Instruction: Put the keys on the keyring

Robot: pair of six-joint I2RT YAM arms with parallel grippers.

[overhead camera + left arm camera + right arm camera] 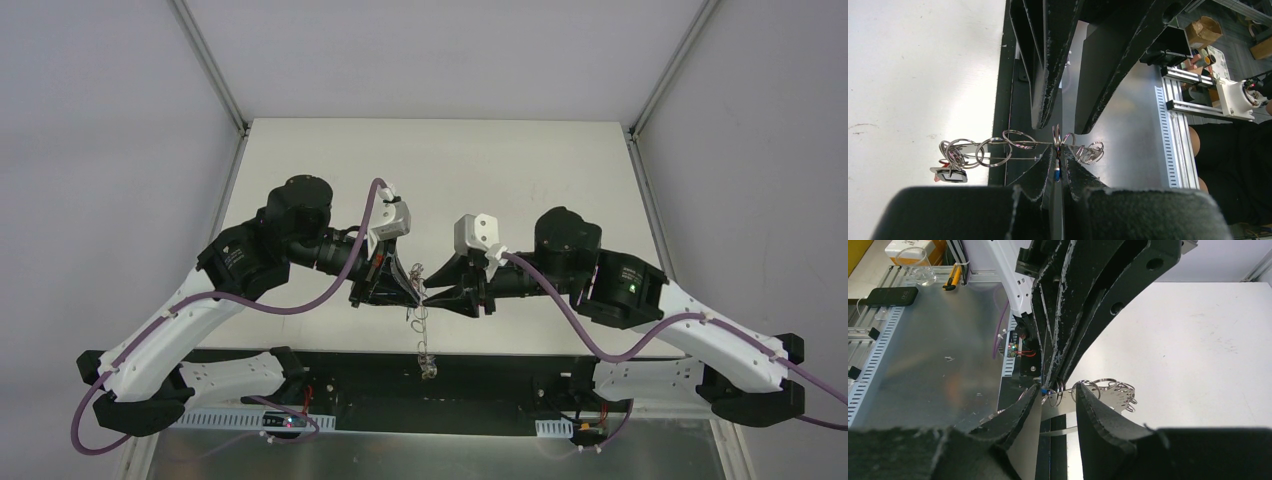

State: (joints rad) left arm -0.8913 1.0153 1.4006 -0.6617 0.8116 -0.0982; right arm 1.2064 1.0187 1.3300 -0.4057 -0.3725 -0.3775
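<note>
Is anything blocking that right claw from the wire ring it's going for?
Nothing visible does. The right gripper has its open fingers either side of the keyring, which the shut left gripper holds in mid-air.

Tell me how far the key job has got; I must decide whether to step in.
Done, it seems: a red-headed key dangles from the keyring. In hand: the left gripper is shut on the keyring, a blue bit, likely a key head, between its fingers; the right gripper has its jaws apart around one of its rings. Left: threading that blue key; no yellow one shows.
</note>
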